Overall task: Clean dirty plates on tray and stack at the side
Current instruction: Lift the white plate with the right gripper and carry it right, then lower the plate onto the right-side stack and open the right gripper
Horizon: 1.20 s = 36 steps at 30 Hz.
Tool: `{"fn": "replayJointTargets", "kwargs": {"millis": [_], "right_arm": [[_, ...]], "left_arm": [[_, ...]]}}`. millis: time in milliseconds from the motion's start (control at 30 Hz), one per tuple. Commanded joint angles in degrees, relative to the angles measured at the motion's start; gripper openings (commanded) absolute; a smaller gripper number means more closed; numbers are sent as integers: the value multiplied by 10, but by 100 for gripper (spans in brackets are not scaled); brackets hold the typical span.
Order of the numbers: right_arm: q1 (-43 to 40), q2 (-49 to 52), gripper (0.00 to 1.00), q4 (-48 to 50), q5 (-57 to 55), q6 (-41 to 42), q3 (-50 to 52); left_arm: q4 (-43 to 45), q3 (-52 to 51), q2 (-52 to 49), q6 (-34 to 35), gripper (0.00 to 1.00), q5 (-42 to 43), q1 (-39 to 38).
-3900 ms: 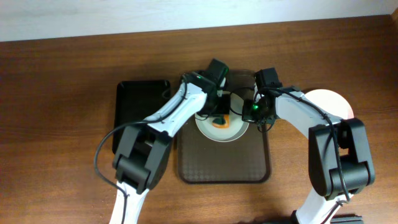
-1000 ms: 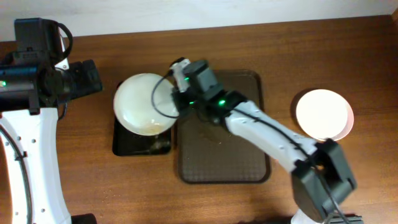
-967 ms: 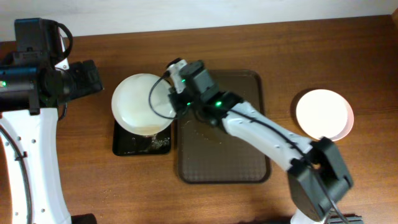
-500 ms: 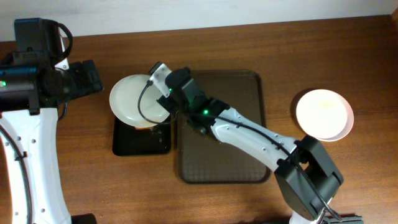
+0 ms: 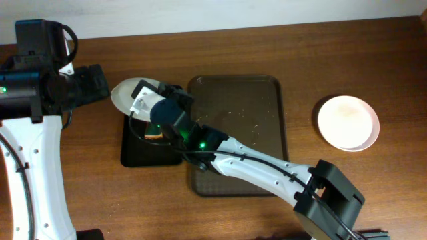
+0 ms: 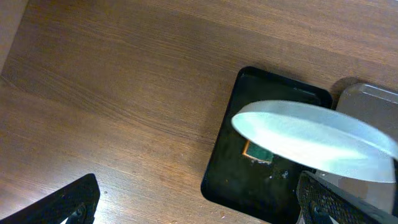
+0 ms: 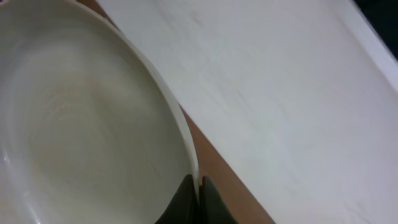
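Note:
My right gripper (image 5: 148, 100) is shut on the rim of a white plate (image 5: 125, 92), which it holds tilted steeply on edge above the small black tray. In the right wrist view the fingers (image 7: 199, 200) pinch the plate (image 7: 81, 124) at its rim, and its face looks clean. From the left wrist the plate (image 6: 311, 140) hangs as a slanted oval. My left gripper (image 5: 100, 85) stands open at the far left, apart from the plate, with nothing between its fingers (image 6: 62, 205). A second plate (image 5: 347, 123) rests on the table at the right. The brown tray (image 5: 260, 160) holds only crumbs.
The small black tray (image 5: 137, 152) lies left of the brown tray, with an orange and green sponge (image 5: 157, 133) in it, seen too from the left wrist as the sponge (image 6: 257, 152) under the plate. My right arm (image 5: 267, 170) stretches across the brown tray.
The right arm has carried the plate further left and tipped it from nearly flat to steeply on edge over the black tray. The left arm has risen, moved to the far left and opened its gripper.

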<state>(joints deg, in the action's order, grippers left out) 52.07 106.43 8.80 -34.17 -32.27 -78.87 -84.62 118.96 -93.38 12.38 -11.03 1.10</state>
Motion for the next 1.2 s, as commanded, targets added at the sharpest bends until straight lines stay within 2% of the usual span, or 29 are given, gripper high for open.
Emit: {"fn": "replayJointTargets", "kwargs": {"millis": [0,67,200,267,367,433,500,600,667,767,1000,1133,1167], "right_arm": [[-13,-21,4,0,-30,0,-8],[-17,-28,4,-12,-85,51,-8],[-71,-53,4,-134,-109,342,-9],[-119,-92,4,-227,-31,482,-10],[-227,-166,4,-338,137,618,-10],[-303,-203,4,-403,215,669,-10],[-433,-237,4,-497,297,680,-10],[-587,-228,4,-623,308,676,-9],[-670,-212,4,-671,313,646,-8],[-774,-168,4,-684,354,581,-4],[-895,-24,4,-664,423,525,-1],[-930,5,4,-666,426,515,-1],[-935,4,9,-667,427,515,-1]], "left_arm": [[-1,2,7,-5,100,-8,0],[-1,2,7,-5,100,-8,0],[-1,2,7,-5,100,-8,0],[-1,2,7,-5,100,-8,0],[-1,2,7,-5,100,-8,0],[-1,2,7,-5,100,-8,0],[-1,2,7,-5,100,-8,0],[-1,2,7,-5,100,-8,0],[-1,2,7,-5,100,-8,0],[-1,2,7,-5,100,-8,0],[-1,2,7,-5,100,-8,1],[-1,2,7,-5,100,-8,1],[-1,2,7,-5,100,-8,1]]}}
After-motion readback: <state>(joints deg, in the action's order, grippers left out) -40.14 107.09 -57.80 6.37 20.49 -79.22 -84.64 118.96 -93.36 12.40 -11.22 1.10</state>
